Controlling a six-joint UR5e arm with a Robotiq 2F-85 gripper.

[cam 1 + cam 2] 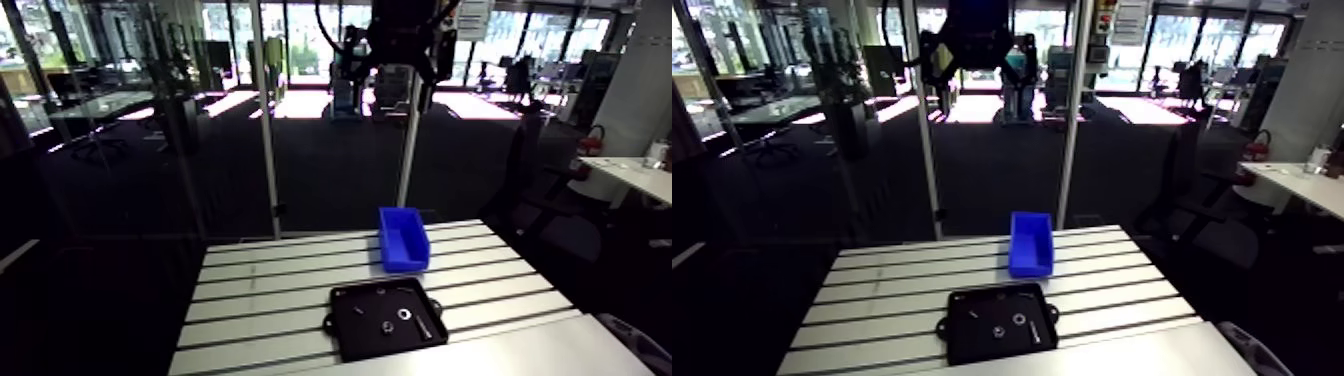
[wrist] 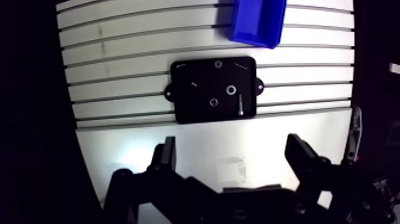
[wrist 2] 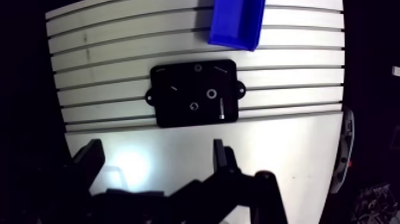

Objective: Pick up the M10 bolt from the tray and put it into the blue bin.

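Hovering high, gripper (image 2: 231, 154) spread wide, empty. M10 bolt (image 2: 240, 105) lies in black tray (image 2: 186, 110) near its edge (ring-shaped part (image 2: 231, 90) just beside). Risk: fingers snagging that neighbour, or the bolt rolling away.

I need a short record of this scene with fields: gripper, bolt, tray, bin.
gripper: open, empty, high above the table
bolt: lying in the tray, beside ring-shaped parts
tray: black, flat on the table, ahead of the gripper
blue bin: on the table beyond the tray, not touching it
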